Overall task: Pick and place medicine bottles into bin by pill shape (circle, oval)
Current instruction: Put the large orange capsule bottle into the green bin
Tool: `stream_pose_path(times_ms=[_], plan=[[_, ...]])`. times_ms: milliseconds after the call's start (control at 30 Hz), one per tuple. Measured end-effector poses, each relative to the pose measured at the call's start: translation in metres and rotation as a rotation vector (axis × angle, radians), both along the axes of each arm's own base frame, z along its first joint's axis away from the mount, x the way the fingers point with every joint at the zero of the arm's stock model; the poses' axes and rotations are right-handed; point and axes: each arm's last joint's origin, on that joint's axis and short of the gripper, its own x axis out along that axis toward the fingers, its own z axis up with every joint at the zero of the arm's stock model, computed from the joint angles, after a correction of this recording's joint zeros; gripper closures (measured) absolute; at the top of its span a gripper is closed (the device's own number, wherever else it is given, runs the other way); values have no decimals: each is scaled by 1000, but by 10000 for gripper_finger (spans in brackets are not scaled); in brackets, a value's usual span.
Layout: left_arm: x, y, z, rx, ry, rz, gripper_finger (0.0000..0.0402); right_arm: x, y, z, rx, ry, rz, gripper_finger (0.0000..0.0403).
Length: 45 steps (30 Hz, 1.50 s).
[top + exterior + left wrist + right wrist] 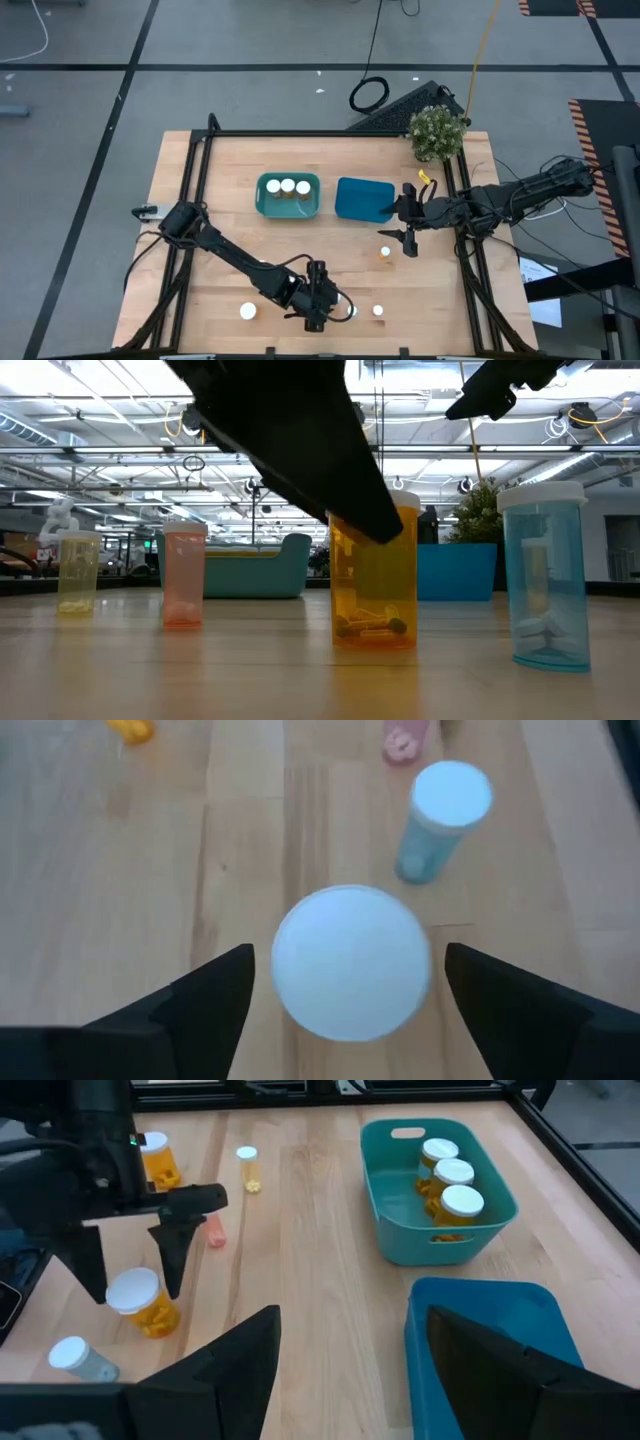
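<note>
1. High view: the wooden bench (230, 200) carries a teal bin (288, 196) at its middle with three white-capped bottles inside, and a blue bin (362, 198) just beside it. The left end effector (322, 305) hangs over the near edge of the bench, above an orange bottle (341, 305) whose white cap shows beside it. More loose bottles show as white dots: one near the left front (248, 311), one just right of the left end effector (378, 311), and a small one (385, 252) below the right end effector (409, 216), which waits at the blue bin's right edge. A potted plant (437, 132) stands at the far right corner.

2. Low view: the orange bottle (373, 575) stands upright on the bench with pills at its bottom; a dark finger of the left end effector crosses its upper part. A clear blue bottle (546, 575) stands to its right, a pink one (184, 575) and a yellow one (78, 572) to its left. Both bins sit behind.

3. Left wrist view: the left end effector (345, 995) is spread wide, its two fingers (205, 1000) on either side of the orange bottle's white cap (350, 963) and clear of it. The blue bottle (440, 820) stands just beyond.

4. Right wrist view: the right end effector (345, 1360) is spread apart and holds nothing, beside the blue bin (480, 1330). The teal bin (440, 1195) holds three bottles. Farther off, the left end effector (135, 1265) straddles the orange bottle (145, 1302).
</note>
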Motion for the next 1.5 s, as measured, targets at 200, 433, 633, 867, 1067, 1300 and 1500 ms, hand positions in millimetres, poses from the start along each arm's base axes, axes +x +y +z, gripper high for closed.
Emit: stream_pose_path(times_ms=[200, 433, 633, 867, 1067, 1300, 1500], plan=[[1, 0, 0, 13, -11, 3, 128, 0, 0, 0, -3, 0, 2, 158], [1, 1, 0, 14, -9, 4, 182, 0, 0, 0, -8, 1, 6, 158], [-1, 2, 7, 5, -10, -12, 181, 0, 0, 0, -6, 1, 5, 158], [-14, 15, 45, 53, -31, 25, 183, 0, 0, 0, -8, 1, 6, 158], [-39, 40, 91, 154, -35, 104, 187, 0, 0, 0, -10, 7, 6, 158], [-63, 79, 133, 280, -40, 191, 181, 0, 0, 0, -9, 5, 6, 158], [-67, 113, 143, 354, 11, 248, 187, 0, 0, 0, -9, 4, 6, 158]])
